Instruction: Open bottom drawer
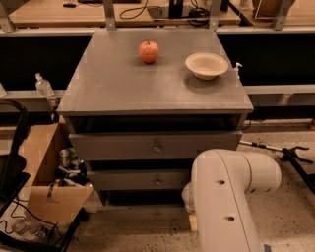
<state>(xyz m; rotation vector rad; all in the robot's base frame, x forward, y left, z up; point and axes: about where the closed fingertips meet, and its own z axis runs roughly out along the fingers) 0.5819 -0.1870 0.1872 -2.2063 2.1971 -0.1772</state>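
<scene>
A speckled floor runs under a grey wooden cabinet that stands in front of a long wooden table carrying cables. On the cabinet's flat top sit a red apple and, to its right and well apart, an empty cream bowl.

The cabinet has 3 drawers stacked down its front, each with 1 small round knob at its centre and a dark gap above it. The top drawer is the tallest and the middle drawer sits below it. The bottom drawer lies lowest, just above the floor, its front short and flat, its knob untouched and its right end hidden behind the robot.

The white arm fills the lower right foreground, its elbow near the cabinet's right front corner. The gripper is out of sight behind that arm, so whether it is open or closed cannot be told.

Left of the cabinet stands an open cardboard box holding cans and clutter, with a clear bottle on a ledge above it.
</scene>
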